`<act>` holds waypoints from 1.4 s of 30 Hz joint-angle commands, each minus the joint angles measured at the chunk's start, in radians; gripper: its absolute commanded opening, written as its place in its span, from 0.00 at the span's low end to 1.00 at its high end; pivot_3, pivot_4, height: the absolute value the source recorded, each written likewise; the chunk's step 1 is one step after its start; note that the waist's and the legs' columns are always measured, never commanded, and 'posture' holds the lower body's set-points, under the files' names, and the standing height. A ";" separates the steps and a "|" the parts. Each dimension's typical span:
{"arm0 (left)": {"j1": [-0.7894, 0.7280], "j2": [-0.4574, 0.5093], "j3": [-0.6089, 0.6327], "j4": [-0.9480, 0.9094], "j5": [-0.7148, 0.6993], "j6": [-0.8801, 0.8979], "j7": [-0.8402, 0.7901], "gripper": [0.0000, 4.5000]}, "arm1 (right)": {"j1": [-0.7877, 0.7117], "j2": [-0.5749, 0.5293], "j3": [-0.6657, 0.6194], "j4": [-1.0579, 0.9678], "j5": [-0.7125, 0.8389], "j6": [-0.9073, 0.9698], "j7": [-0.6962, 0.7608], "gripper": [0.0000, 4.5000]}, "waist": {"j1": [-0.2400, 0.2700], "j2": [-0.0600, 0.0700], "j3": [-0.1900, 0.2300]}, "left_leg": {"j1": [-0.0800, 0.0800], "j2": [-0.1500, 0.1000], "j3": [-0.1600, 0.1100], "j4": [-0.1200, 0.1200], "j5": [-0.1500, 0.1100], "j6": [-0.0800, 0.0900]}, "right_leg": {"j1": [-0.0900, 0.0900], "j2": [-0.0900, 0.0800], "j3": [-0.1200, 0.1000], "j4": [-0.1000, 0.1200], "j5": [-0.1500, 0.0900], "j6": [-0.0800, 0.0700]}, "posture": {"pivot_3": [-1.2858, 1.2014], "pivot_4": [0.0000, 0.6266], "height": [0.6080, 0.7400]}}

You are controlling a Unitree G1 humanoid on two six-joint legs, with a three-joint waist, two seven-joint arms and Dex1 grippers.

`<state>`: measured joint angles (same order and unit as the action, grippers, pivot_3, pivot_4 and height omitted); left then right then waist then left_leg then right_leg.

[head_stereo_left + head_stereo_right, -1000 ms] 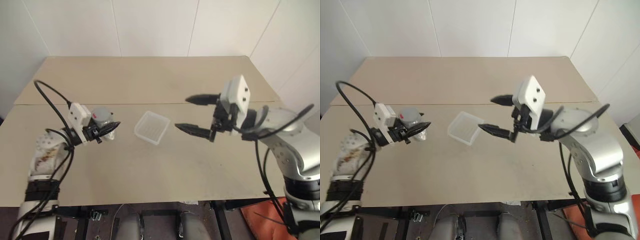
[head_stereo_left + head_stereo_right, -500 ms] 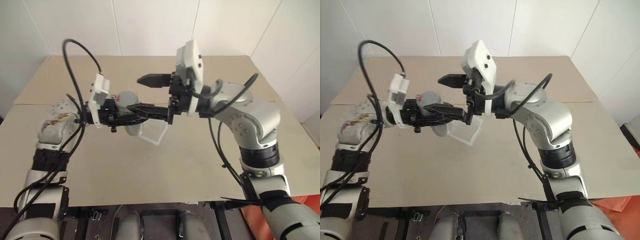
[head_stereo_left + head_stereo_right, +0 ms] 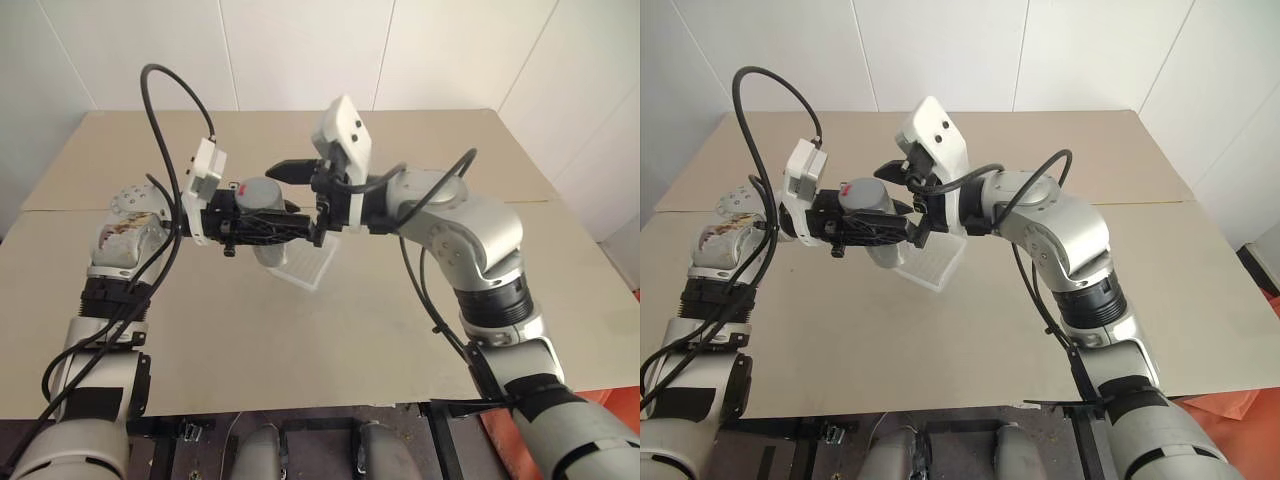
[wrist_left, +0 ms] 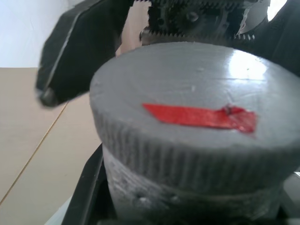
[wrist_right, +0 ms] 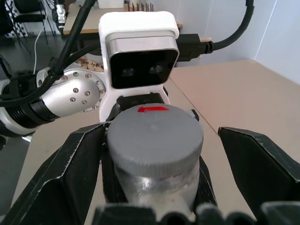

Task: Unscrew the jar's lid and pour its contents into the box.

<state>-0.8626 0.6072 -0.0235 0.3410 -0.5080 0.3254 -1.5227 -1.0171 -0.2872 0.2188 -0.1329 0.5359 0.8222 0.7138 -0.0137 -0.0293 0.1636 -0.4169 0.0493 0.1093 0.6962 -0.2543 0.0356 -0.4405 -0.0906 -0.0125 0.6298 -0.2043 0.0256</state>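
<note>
Head views: I see one jar [image 3: 266,205] held in the air above the beige worktop [image 3: 400,330], over the near-left edge of one translucent white box [image 3: 312,262] that lies on the worktop. The left gripper [image 3: 285,226] has its jaws pinched on the jar's body. The right gripper [image 3: 300,190] faces it from the opposite side, jaws spread wide, one finger behind the jar and one in front. Two arms are counted, one jar, one box.

Left wrist view: I see the lid [image 4: 197,136] close up, grey with a ribbed rim and one red strip across its flat top. This view also shows one black finger [image 4: 77,47] of the right gripper just beside the lid's rim, apart from it.

Right wrist view: the lid sits between the right jaws, with the left-hand finger [image 5: 70,168] close against its rim and the other finger well clear. The clear jar wall shows below the lid. I cannot tell the contents in any view.
</note>
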 commanded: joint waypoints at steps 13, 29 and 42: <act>0.000 0.109 -0.022 -0.120 -0.171 0.013 -0.092 0.43 | -0.047 -0.017 -0.074 0.137 0.148 -0.184 0.531 0.61 | 0.000 0.000 0.000 | -0.001 0.000 0.000 0.000 0.000 0.001 | 0.000 0.000 0.000 -0.001 0.000 0.000 | 0.52 0.24 1.00; 0.062 0.175 -0.015 -0.150 -0.195 -0.011 -0.075 0.43 | -0.119 -0.028 -0.093 0.416 -0.001 -0.372 0.668 0.99 | 0.009 0.001 0.001 | -0.001 0.000 -0.001 0.000 0.000 0.000 | 0.000 0.000 -0.001 0.000 0.000 0.001 | 0.52 0.24 1.00; 0.015 0.086 0.019 0.014 -0.063 -0.046 -0.030 0.43 | 0.029 0.014 -0.127 -0.147 0.026 0.010 0.052 0.99 | -0.004 0.001 0.001 | -0.003 0.000 -0.001 0.000 0.003 -0.005 | -0.003 0.001 -0.001 0.001 0.000 0.001 | 0.52 0.24 1.00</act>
<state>-0.8155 0.6928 -0.0204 0.3622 -0.5763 0.3011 -1.5438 -0.9630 -0.2844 0.0896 -0.2299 0.5553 0.8131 0.8172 -0.0179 -0.0282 0.1643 -0.4197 0.0496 0.1085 0.6961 -0.2513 0.0305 -0.4439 -0.0899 -0.0132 0.6312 -0.2041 0.0265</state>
